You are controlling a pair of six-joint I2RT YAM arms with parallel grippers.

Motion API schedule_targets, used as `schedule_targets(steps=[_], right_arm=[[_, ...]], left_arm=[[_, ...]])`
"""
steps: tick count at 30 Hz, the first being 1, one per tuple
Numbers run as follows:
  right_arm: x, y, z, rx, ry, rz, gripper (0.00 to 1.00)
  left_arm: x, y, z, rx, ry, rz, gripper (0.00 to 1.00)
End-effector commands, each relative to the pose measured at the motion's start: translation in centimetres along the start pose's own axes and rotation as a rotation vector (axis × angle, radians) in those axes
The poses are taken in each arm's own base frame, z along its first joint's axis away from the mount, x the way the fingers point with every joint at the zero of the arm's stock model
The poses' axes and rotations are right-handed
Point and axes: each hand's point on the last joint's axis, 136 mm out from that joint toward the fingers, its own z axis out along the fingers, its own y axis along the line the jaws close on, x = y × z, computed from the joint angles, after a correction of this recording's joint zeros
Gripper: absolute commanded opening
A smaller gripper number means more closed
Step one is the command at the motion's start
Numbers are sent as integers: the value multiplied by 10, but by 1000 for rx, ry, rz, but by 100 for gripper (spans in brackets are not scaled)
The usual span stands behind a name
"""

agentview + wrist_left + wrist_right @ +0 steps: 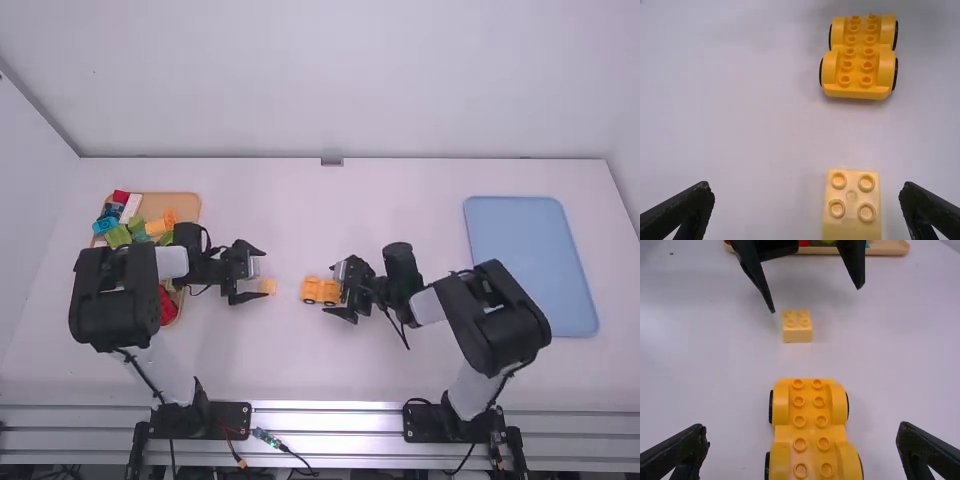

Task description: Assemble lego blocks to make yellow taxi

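Gripper at left (264, 273) and gripper at right (331, 289), spread wide, seemingly touch neither block (851, 196) nor chassis (810, 432).

Left arm (115, 298) and right arm (500, 318): same build. White rounded links (172, 262), black joints. Elbow housings are bulky black blocks with rounded corners; right one has a small pale patch. Thin black cables (399, 332) loop off the wrists, more run along the lower links. Black rectangular base plates (225, 418). Fingers (927, 207) are matte black, angular, tapering to narrow tips.
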Motion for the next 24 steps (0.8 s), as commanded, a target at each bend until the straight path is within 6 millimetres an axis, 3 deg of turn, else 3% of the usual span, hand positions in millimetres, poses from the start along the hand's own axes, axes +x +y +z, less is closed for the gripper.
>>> schedule_targets(steps=[1,12,24], right_arm=[[13,6,5,-15,2,78,99],[24,2,24,-73,-25,128,99],[20,6,18,-40,-57,108,99]], left_arm=[[-4,-6,3,13,-38,2,99],[5,-25,10,6,-40,17,100],[-4,-21,6,52,-45,37,96]])
